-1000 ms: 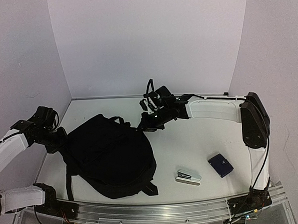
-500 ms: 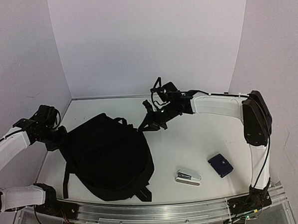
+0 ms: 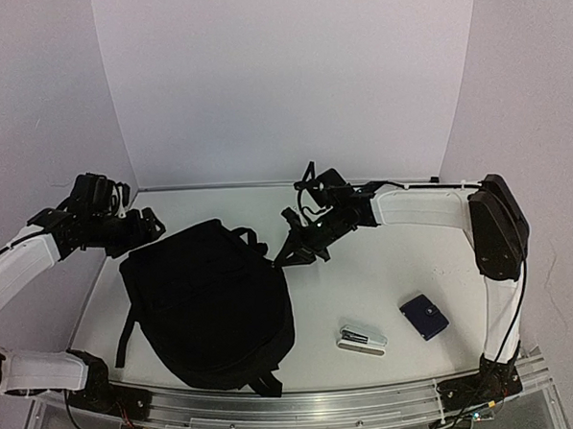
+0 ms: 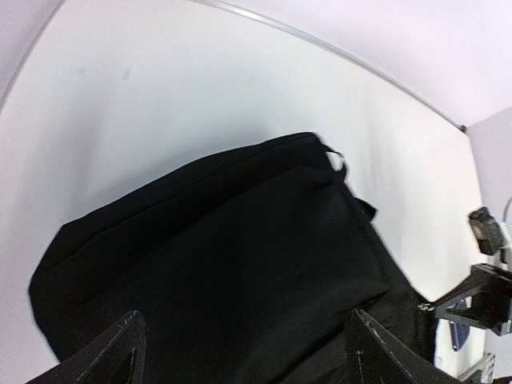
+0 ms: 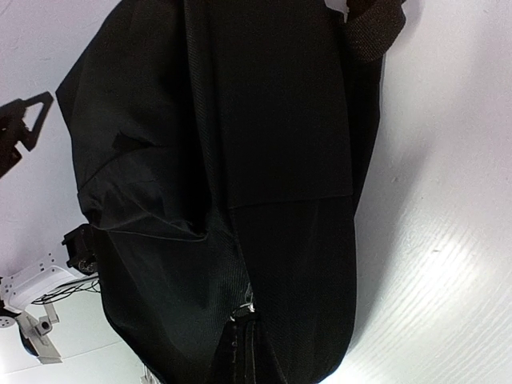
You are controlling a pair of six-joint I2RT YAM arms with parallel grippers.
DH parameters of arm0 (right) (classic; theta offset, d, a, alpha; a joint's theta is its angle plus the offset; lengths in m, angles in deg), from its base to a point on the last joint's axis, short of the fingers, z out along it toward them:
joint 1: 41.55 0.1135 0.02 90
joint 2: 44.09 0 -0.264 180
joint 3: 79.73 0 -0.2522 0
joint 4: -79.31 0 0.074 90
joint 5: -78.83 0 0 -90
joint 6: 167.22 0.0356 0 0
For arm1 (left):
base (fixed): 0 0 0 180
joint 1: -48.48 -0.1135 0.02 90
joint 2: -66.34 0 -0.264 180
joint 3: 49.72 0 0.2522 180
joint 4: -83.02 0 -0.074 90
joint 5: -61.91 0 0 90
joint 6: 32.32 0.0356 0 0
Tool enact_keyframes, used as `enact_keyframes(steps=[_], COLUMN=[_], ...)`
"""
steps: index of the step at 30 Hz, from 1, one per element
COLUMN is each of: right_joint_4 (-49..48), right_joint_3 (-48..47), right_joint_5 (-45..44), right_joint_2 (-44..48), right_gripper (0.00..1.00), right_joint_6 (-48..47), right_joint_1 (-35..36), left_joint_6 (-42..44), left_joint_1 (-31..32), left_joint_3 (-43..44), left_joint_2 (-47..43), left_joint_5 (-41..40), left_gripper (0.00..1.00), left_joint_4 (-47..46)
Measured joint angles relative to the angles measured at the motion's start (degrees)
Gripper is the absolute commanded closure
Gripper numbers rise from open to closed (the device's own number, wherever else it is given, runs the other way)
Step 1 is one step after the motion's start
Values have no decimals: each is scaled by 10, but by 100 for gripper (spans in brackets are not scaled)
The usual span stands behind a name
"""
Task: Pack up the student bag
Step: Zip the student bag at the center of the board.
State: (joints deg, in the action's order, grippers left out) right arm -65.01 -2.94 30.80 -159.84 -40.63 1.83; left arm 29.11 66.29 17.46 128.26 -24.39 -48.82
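While the right gripper (image 3: pixel 289 255) is clamped shut on the far-right zipper edge of the student bag (image 3: pixel 210 305) (lying flat on the table (image 3: pixel 385 267)), bring the left gripper (image 3: pixel 145 228), wide open and empty at the bag's far-left corner, onto the fabric to brace the zipper pull

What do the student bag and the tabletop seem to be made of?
The student bag: black woven fabric, matte, likely nylon; fine weave and soft folds show. The table: smooth white board, faintly glossy from the glare; exact material unclear.
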Motion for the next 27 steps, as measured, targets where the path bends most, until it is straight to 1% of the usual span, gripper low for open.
enact_keyframes(steps=[2,5,8,11,14,19,24,27], right_joint_4=[0,0,0,0,-1,-1,-5,-7], right_joint_3=[2,2,2,3,4,9,15,18], right_joint_5=[-4,-11,-20,-24,-29,-38,-44,-48], right_joint_2=[1,2,3,3,3,7,10,11], right_gripper=[100,100,100,100,100,100,100,100], right_joint_6=[-1,-3,-5,-7,-9,-16,-21,-22], right_joint_1=[0,0,0,0,0,0,0,1], left_joint_6=[-4,-18,-32,-40,-51,-77,-105,-117], left_joint_1=[40,111,169,211,229,232,239,240], left_joint_3=[31,92,140,171,213,283,292,296], left_joint_2=[36,116,194,248,293,371,417,436], left_joint_5=[7,4,-20,-59,-74,-85,-68,-64], left_gripper=[13,13,12,12,13,14,12,13], left_joint_4=[-28,-51,-64,-62,-39,-1,17,28])
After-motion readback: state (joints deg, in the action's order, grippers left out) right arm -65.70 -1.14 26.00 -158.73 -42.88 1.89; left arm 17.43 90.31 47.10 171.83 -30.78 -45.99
